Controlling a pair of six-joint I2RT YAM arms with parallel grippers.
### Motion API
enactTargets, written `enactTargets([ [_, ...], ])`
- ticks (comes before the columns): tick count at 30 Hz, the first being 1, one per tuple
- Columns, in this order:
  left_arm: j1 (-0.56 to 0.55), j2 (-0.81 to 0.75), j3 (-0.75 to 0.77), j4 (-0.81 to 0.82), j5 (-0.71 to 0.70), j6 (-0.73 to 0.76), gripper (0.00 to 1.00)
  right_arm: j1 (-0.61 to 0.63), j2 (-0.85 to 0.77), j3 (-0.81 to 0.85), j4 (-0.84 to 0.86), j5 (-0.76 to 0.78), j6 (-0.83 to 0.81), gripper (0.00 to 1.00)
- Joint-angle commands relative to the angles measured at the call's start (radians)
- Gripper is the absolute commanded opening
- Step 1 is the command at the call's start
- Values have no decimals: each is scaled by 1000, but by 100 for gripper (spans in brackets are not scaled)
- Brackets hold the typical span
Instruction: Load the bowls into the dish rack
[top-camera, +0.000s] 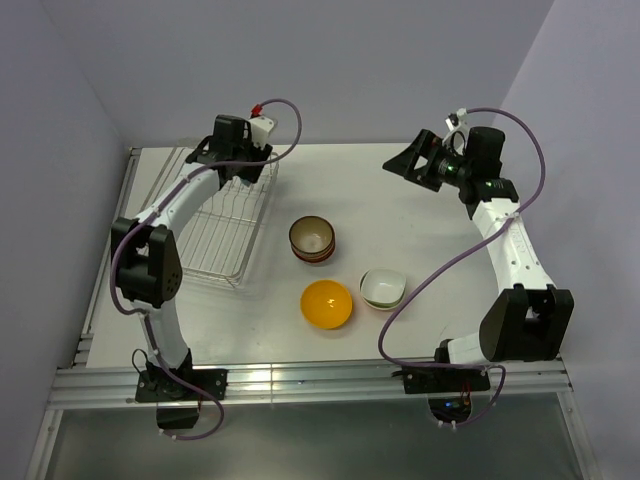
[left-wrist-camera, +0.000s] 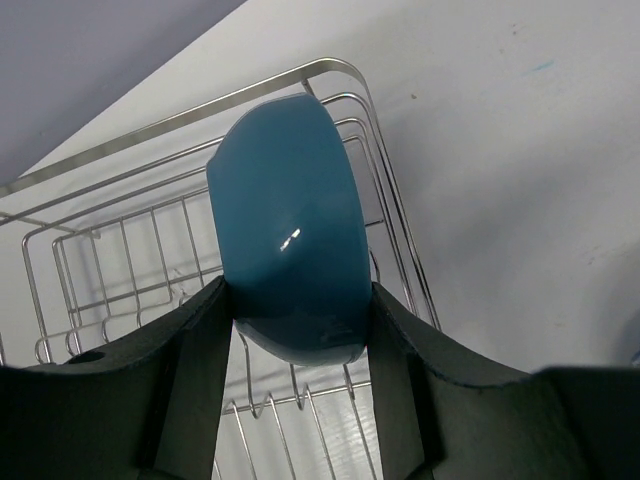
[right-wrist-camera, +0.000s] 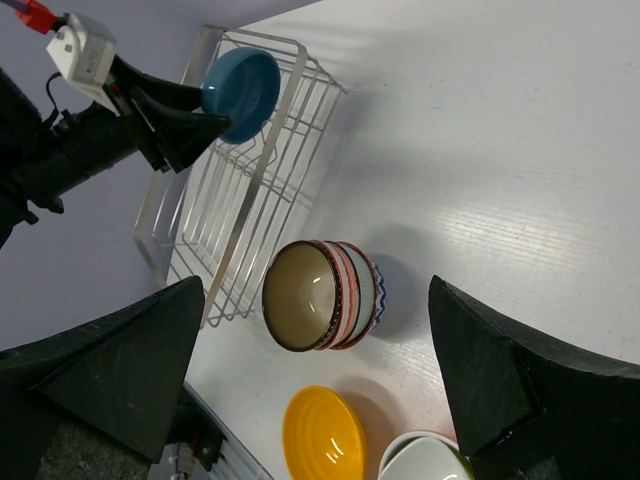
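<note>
My left gripper (left-wrist-camera: 300, 290) is shut on a blue bowl (left-wrist-camera: 290, 230), held on edge over the far end of the silver wire dish rack (left-wrist-camera: 130, 260). I cannot tell whether the bowl touches the tines. The right wrist view also shows this bowl (right-wrist-camera: 240, 90) and the rack (right-wrist-camera: 250, 190). From above, the left gripper (top-camera: 240, 160) hides the bowl. My right gripper (top-camera: 400, 165) is open and empty, high above the table's far right. On the table lie a stack of patterned bowls (top-camera: 312, 240), a yellow-orange bowl (top-camera: 326, 303) and a white bowl with a green outside (top-camera: 383, 288).
The rack (top-camera: 215, 240) lies along the table's left side, and its wires show no other bowls. The three loose groups of bowls sit mid-table, right of the rack. Pale walls close in the back and both sides.
</note>
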Motion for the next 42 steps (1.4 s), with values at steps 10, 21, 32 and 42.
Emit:
enactTargets([
  [10, -2, 91, 133, -93, 51, 141, 3, -8, -37, -20, 83, -28, 3, 100],
  [21, -2, 149, 170, -142, 66, 130, 5, -6, -27, -18, 80, -40, 2, 100],
  [32, -1, 183, 161, -138, 72, 125, 31, -6, -4, -11, 76, -45, 13, 100],
  [42, 16, 192, 172, -150, 94, 109, 55, -6, 23, 11, 55, -52, 5, 100],
])
